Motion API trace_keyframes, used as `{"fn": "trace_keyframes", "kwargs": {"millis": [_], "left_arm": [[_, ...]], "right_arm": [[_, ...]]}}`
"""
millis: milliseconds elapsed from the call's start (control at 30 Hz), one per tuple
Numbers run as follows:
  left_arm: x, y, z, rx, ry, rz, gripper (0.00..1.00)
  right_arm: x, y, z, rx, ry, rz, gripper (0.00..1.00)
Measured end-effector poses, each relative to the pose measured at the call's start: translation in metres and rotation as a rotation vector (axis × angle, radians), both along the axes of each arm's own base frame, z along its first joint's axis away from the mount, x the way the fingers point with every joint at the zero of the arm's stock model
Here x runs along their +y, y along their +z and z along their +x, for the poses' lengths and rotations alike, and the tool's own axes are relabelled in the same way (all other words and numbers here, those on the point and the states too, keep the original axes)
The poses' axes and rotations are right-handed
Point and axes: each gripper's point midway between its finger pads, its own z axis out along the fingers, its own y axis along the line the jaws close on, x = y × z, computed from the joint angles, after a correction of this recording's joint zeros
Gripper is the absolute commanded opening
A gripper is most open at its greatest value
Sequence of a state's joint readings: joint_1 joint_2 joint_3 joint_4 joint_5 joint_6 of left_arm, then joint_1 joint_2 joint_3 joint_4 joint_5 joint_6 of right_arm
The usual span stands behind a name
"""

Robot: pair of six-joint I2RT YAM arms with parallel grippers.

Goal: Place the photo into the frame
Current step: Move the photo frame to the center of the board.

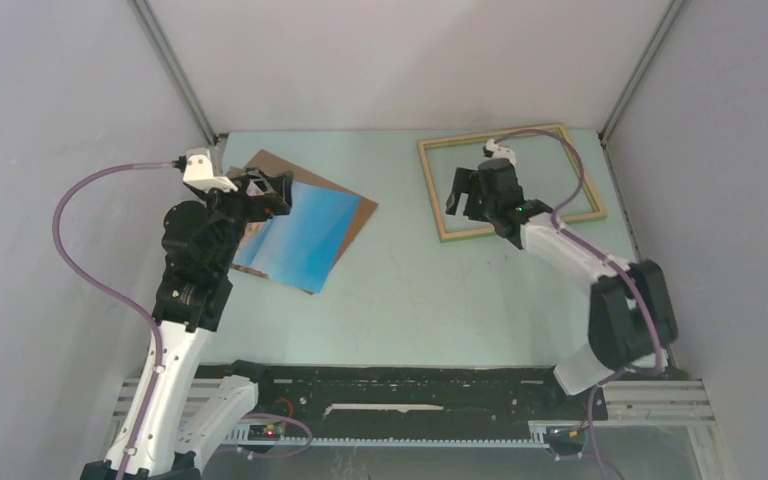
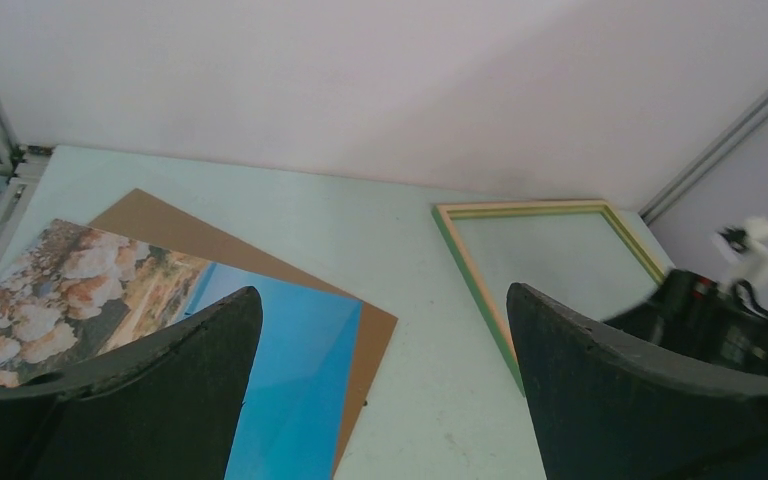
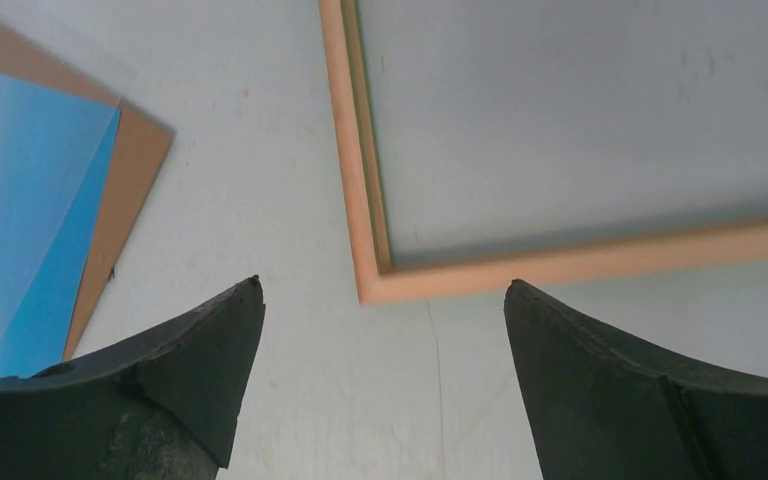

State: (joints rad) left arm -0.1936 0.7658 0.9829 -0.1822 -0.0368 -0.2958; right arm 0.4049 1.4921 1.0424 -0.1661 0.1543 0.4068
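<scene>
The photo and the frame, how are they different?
The photo is a solid sheet, all blue water and sky with pale rocks at one end; the frame is just a thin wooden edge, and the table shows through its middle. The photo lies on a brown board at the left; the frame lies straight on the table at the right. Both are flat rectangles.

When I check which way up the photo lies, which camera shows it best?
The left wrist view: the photo shows its rocky end and blue water, though a finger covers part. The top view shows mostly blue, the left arm hiding the rocky end; the right wrist view catches a blue strip.
</scene>
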Motion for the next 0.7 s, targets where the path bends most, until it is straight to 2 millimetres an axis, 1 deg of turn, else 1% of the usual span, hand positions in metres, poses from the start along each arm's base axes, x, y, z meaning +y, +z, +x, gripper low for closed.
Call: {"fn": "trace_keyframes", "kwargs": {"millis": [33,100,200,267,333,400,467,567,700], "left_arm": [[-0.003,0.000,-0.001,0.000,-0.014,-0.003,1.00],[-0.007,0.000,-0.002,0.002,-0.034,-0.010,1.00],[-0.013,0.000,-0.003,0.003,-0.062,-0.017,1.00],[-0.015,0.000,-0.004,0.004,-0.073,-0.019,1.00],[-0.017,0.000,-0.004,0.004,-0.082,-0.020,1.00],[-0.018,0.000,-0.005,0.005,-0.087,-0.024,1.00],[-0.019,0.000,-0.005,0.005,-0.091,-0.027,1.00],[-0.020,0.000,-0.005,0.007,-0.097,-0.034,1.00],[-0.022,0.001,-0.006,0.008,-0.108,-0.039,1.00]], "right_arm": [[0.003,-0.003,0.011,0.010,0.005,-0.007,0.95],[0.010,-0.011,0.032,0.026,0.019,-0.023,0.88],[0.021,-0.025,0.058,0.069,0.050,-0.053,0.83],[0.030,-0.035,0.075,0.093,0.067,-0.068,0.81],[0.038,-0.049,0.087,0.129,0.088,-0.095,0.80],[0.043,-0.065,0.091,0.170,0.110,-0.129,0.78],[0.046,-0.078,0.090,0.215,0.127,-0.164,0.71],[0.051,-0.092,0.087,0.267,0.154,-0.205,0.67],[0.056,-0.109,0.080,0.325,0.197,-0.242,0.59]]}}
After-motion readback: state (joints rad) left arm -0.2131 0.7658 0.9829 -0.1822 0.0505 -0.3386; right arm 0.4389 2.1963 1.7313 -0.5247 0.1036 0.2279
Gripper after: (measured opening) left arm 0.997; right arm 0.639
